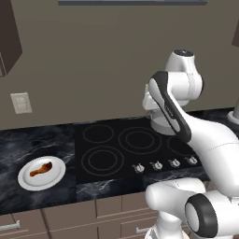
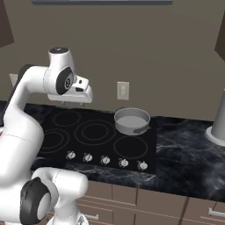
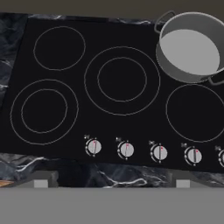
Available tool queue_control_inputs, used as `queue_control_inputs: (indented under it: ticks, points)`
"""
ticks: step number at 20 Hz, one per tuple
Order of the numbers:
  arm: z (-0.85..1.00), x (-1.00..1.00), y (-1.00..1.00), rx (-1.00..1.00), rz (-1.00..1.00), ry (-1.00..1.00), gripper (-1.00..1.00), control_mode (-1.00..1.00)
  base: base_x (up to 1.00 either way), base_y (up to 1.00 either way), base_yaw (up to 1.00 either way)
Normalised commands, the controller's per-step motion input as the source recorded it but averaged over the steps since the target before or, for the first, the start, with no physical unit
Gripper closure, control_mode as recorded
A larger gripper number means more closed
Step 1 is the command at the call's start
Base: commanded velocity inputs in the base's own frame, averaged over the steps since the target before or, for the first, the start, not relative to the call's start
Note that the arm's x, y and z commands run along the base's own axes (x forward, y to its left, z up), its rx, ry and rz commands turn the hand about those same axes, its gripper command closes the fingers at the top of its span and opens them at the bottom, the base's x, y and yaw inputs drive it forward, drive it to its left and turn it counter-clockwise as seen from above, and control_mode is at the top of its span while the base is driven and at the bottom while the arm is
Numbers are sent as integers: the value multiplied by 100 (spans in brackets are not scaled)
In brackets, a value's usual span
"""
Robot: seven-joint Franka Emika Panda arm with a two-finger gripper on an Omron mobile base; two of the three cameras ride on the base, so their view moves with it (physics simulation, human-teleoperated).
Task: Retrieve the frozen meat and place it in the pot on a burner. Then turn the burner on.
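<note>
Glossy white rounded arm [image 1: 205, 140] segments (dark bands at joints), bulbous base.

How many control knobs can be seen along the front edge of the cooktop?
5. In the right base view they sit in one row along the cooktop's front edge: far left, next, middle, then, far right. None looks hidden there.

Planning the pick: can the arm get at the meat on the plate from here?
Probably yes. The meat lies bare on the plate, on the counter left of the stove, with nothing over or beside it. The gripper hangs open above the stove, so it needs a long swing left.
</note>
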Motion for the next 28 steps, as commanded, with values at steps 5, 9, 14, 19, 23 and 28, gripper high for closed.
queue_control_inputs:
  ticks: [5, 9, 14, 19, 23, 28]
  points:
    - [-2, -16, 19, 0, -6, 0, -100, -100, 0, 0, 0]
    - [-1, -16, 22, 0, -9, 1, -100, -100, 0, 0, 0]
    - [-7, 0, 39, 0, -20, 0, -100, -100, 0, 0, 0]
    - [-12, 1, 54, 1, -27, 0, -100, -100, 0, 0, 0]
    - [-21, 0, 57, 3, -27, 2, -100, -100, 0, 0, 0]
    - [-26, 4, 60, 0, -25, 2, -100, -100, 0, 0, 0]
